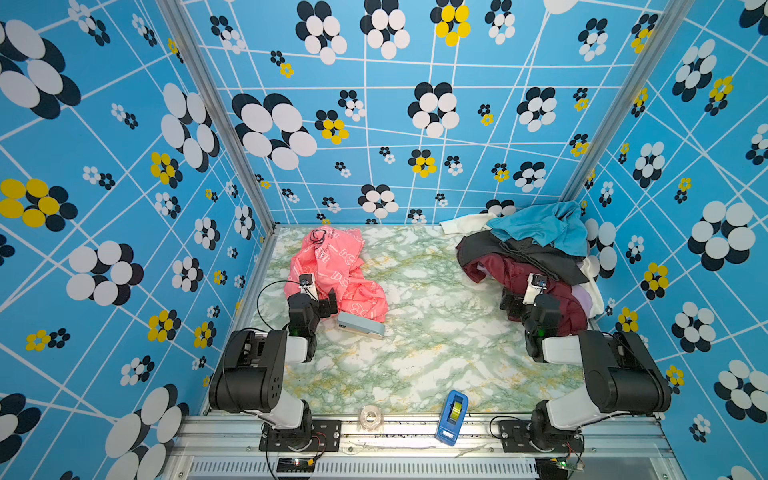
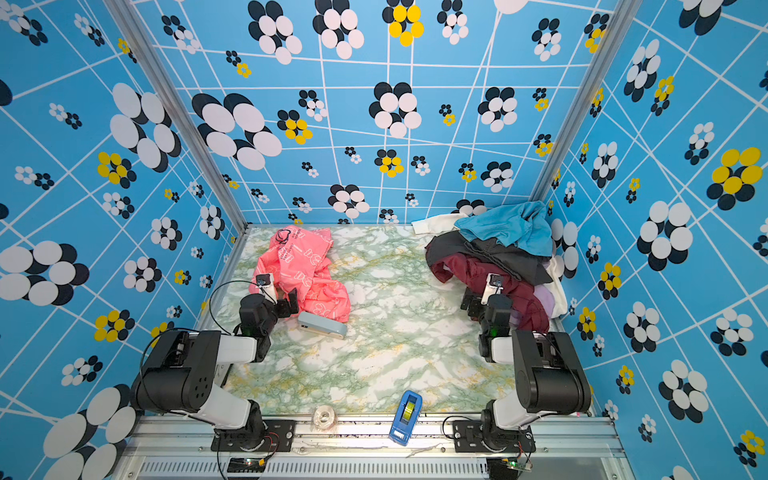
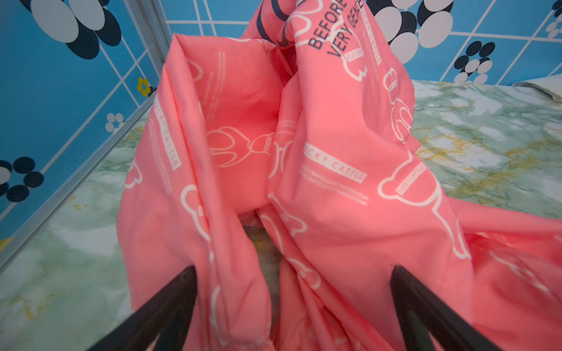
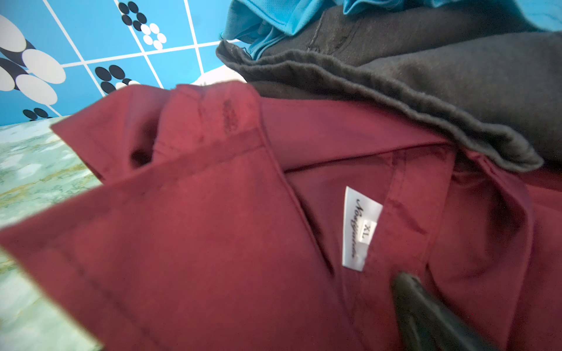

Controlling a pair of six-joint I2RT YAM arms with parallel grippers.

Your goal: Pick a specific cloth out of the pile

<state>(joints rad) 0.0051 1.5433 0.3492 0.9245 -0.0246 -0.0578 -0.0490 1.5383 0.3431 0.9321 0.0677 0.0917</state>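
I read on the pink cloth (image 3: 334, 218), left wrist view: dark "BEFORE" and "VERY GENE…", cut off by a fold. White "LUCKY CATTLE" tags repeat; the small print beneath is too fine. White label (image 4: 359, 231) on maroon garment (image 4: 213, 237): "XL", script brand illegible.

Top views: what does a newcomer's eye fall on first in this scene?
Most likely the coral-pink cloth, lying alone at the far left of the marbled table, with the open left gripper at its near end. Next, the pile heaped in the far right corner, a teal-blue garment on top. The blue walls with flower prints surround both.
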